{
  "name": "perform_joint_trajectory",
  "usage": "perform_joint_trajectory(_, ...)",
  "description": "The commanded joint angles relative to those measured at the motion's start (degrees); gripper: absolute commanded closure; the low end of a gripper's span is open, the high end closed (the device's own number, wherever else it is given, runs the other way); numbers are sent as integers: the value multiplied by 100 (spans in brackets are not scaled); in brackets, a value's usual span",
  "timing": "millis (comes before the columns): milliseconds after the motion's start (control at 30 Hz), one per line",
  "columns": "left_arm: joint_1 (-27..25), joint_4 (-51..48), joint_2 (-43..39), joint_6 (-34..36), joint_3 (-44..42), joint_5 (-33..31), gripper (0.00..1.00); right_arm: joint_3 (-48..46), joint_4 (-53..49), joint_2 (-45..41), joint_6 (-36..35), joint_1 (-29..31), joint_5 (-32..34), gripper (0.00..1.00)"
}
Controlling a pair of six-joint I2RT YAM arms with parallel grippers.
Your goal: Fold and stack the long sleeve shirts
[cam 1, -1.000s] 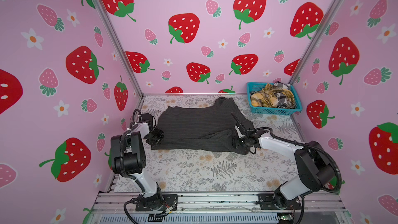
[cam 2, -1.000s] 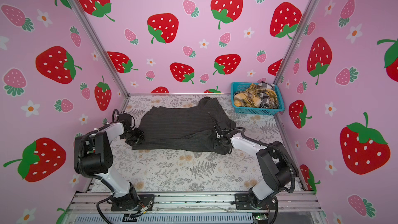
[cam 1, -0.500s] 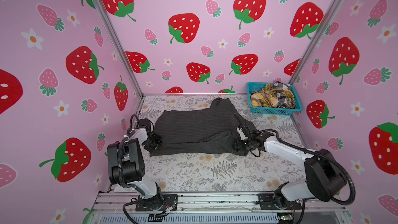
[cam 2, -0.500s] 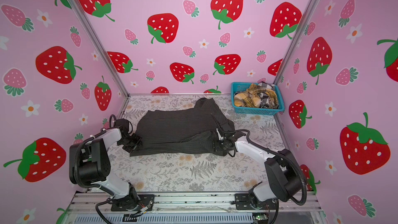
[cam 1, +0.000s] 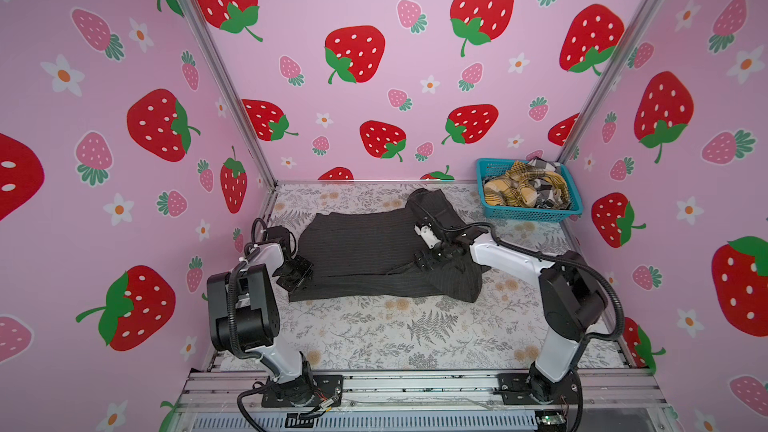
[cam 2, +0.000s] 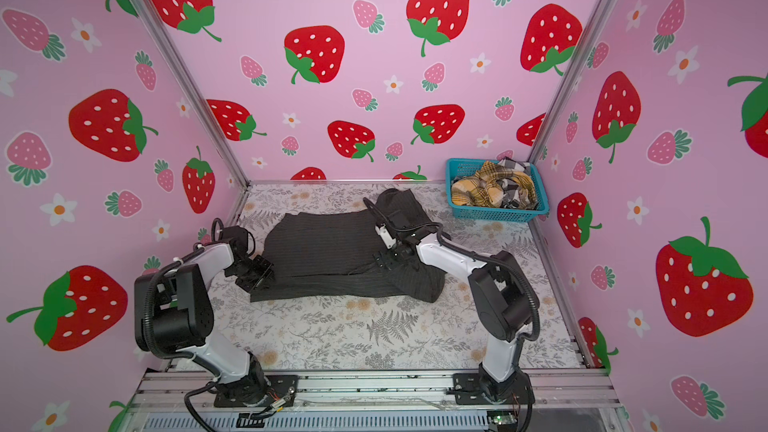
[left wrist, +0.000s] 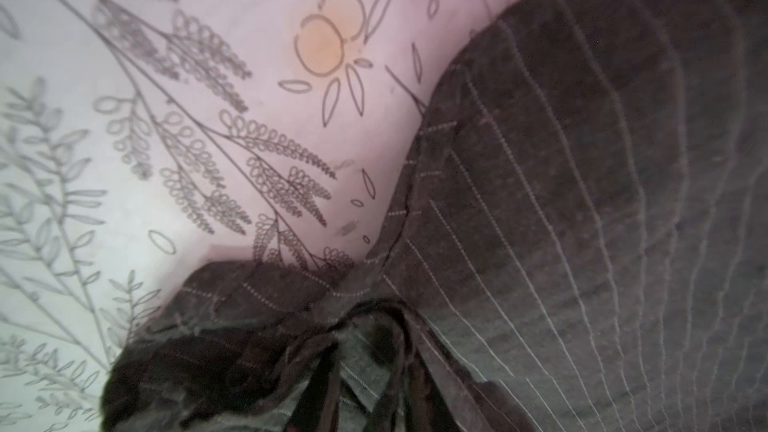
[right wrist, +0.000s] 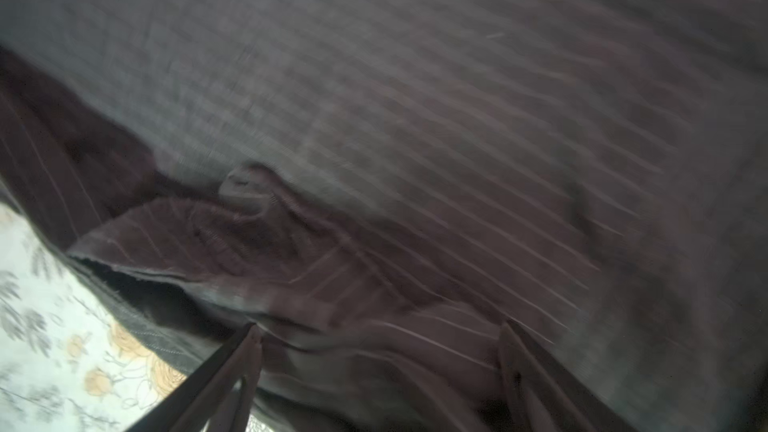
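My left gripper (cam 1: 300, 273) pinches the edge of the charcoal pinstriped shirt (cam 1: 365, 243). My right gripper (right wrist: 380, 340) sits low over it, jaws wide apart.

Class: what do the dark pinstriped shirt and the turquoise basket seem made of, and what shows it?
The pinstriped shirt: woven cloth, matte; it folds and creases softly. The basket: probably plastic; rigid mesh walls, uniform turquoise colour.

Bare tabletop (cam 1: 415, 326) in front; charcoal shirt (cam 1: 361, 243) and basket (cam 1: 528, 214) occupy the back.
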Motion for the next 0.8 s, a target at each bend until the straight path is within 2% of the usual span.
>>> perform_joint_trajectory(0, 31, -200, 72, 98, 263, 113, 72, 476, -398, 393, -609, 321, 302, 10)
perform_joint_trajectory(133, 40, -175, 8, 169, 161, 102, 72, 655, -375, 701, -581, 564, 308, 15)
perform_joint_trajectory(200, 40, -191, 43, 198, 170, 139, 72, 682, -363, 819, -511, 626, 439, 22)
perform_joint_trajectory(367, 40, -161, 189, 230, 176, 123, 76, 852, -349, 984, -322, 619, 1103, 72)
perform_joint_trajectory(533, 42, -189, 289, 276, 142, 40, 82, 1117, -413, 794, -26, 408, 1805, 94)
perform_joint_trajectory(633, 41, -220, 290, 266, 114, -53, 85, 1254, -492, 543, 341, 174, 1780, 99)
perform_joint_trajectory(767, 40, -271, 220, 261, 114, -147, 86, 1196, -245, 152, 353, 74, 1580, 99)
